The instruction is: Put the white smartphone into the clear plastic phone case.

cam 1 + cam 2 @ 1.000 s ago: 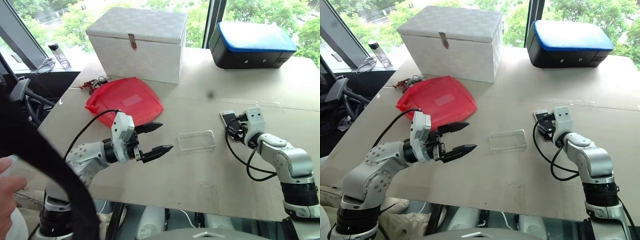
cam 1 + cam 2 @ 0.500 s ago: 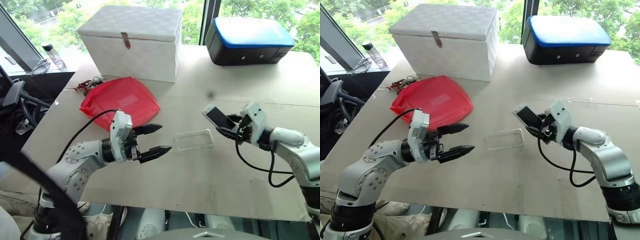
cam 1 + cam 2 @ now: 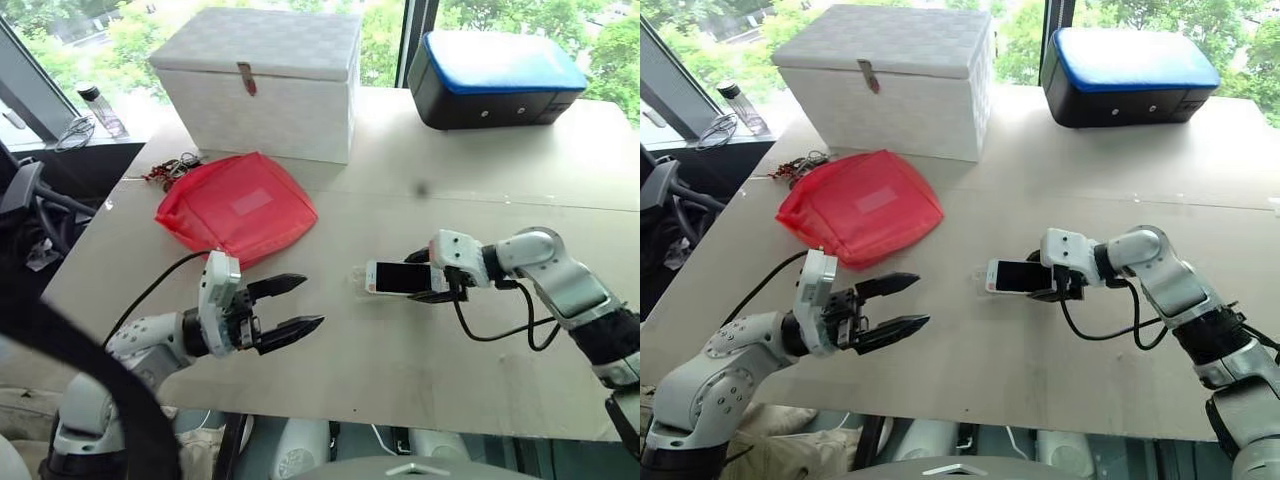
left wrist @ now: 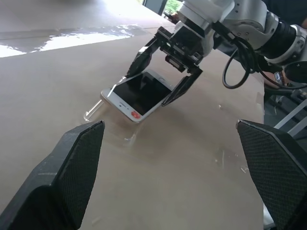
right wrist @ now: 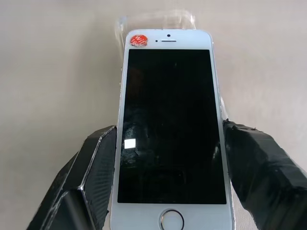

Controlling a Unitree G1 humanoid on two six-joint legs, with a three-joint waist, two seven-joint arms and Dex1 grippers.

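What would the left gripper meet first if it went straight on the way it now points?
Probably the white smartphone with the black screen, held by the right gripper just above the clear plastic phone case. The left gripper is open; the bare table lies between, though depth is uncertain.

A white woven lidded box (image 3: 262, 80) with a brown clasp is sitting at the far side of the beige table (image 3: 330, 360). A black case with a blue top (image 3: 497, 78) is lying beside it. A red mesh pouch (image 3: 238, 206) is resting nearer, with keys (image 3: 168, 171) lying at its far corner.
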